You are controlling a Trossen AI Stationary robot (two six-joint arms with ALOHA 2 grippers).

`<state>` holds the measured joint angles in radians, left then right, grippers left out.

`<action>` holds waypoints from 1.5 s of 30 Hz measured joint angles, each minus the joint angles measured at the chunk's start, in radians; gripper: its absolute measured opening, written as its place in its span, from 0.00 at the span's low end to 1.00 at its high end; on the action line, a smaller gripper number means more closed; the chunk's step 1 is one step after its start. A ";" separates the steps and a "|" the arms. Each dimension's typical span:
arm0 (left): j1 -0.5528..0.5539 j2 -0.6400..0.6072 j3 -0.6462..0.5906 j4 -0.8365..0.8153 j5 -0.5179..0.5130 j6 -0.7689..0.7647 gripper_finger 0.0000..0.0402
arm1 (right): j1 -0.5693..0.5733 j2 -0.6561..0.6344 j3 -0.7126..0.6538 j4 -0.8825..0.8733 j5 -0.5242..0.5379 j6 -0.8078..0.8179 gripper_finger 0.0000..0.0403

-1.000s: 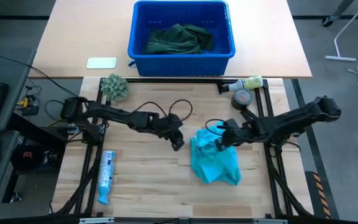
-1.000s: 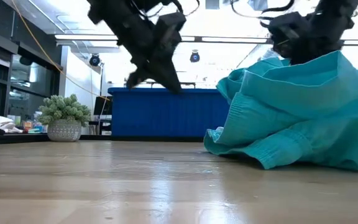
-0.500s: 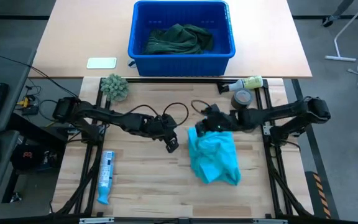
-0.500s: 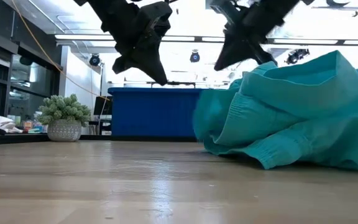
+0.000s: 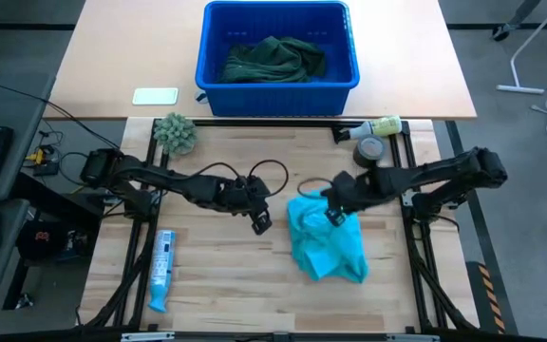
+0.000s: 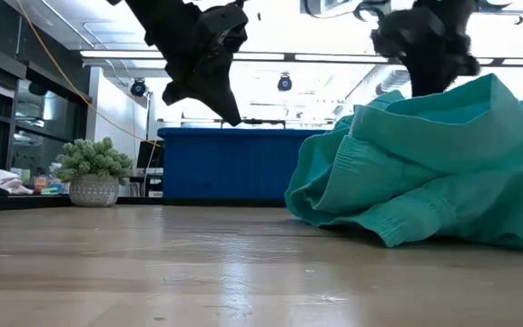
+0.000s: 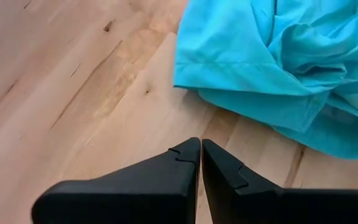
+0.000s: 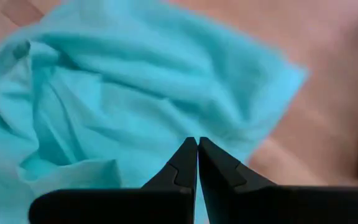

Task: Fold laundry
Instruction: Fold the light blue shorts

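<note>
Currently a crumpled turquoise shirt (image 5: 326,242) lies on the wooden table (image 5: 216,275). Both grippers are closed and empty: the right gripper (image 5: 333,217) above the shirt, the left gripper (image 5: 261,224) just beside it. Folding hasn't started; next, fingers must open and grasp an edge.

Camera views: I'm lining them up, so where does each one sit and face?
High: overhead, straight down; both arms, left hand, right hand over turquoise shirt.
Low: tabletop height, facing the blue bin; both hands overhead.
Left wrist: past shut fingers, at wood and shirt.
Right wrist: past shut fingers, down on shirt.
All share the shirt.
</note>
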<state>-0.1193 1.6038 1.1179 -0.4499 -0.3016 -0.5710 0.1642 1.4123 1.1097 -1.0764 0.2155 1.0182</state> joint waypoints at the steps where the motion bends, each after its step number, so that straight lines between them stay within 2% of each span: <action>1: 0.002 0.000 0.000 0.001 0.000 0.000 0.00 | 0.014 0.000 -0.028 0.038 -0.003 0.040 0.00; 4: 0.005 0.000 0.000 0.002 0.000 0.000 0.00 | 0.035 0.000 -0.100 0.157 -0.010 0.155 0.00; 9: 0.005 0.000 0.000 0.001 0.001 0.000 0.00 | 0.073 0.004 -0.152 0.200 -0.015 0.288 0.00; 12: 0.005 0.000 0.000 0.001 0.002 0.000 0.00 | 0.102 0.004 -0.150 0.294 -0.104 0.280 0.00; 18: 0.005 0.000 0.000 0.000 0.002 0.000 0.00 | 0.200 0.002 -0.147 0.644 -0.313 0.320 0.00; 21: 0.005 0.000 0.000 0.001 0.002 0.002 0.00 | 0.236 0.002 -0.147 0.707 -0.392 0.346 0.00; 23: 0.006 0.000 0.000 0.001 0.002 0.012 0.00 | 0.255 -0.001 -0.147 0.705 -0.405 0.351 0.00; 25: 0.006 0.000 0.000 0.001 0.003 0.022 0.00 | 0.266 -0.017 -0.147 0.698 -0.354 0.366 0.00; 30: 0.006 0.000 0.000 0.009 0.032 0.014 0.00 | 0.246 -0.096 -0.147 0.595 -0.028 0.402 0.00; 33: 0.004 0.000 0.000 0.034 0.063 0.000 0.00 | 0.229 -0.140 -0.147 0.488 0.095 0.440 0.00; 38: -0.012 0.000 0.000 0.191 0.167 0.006 0.00 | 0.237 -0.190 -0.147 0.353 0.130 0.459 0.00; 45: -0.018 0.000 0.000 0.299 0.171 0.049 0.00 | 0.317 -0.204 -0.147 0.171 0.118 0.548 0.00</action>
<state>-0.1376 1.6043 1.1179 -0.1508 -0.1310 -0.5223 0.4813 1.2079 0.9627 -0.9056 0.3336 1.5659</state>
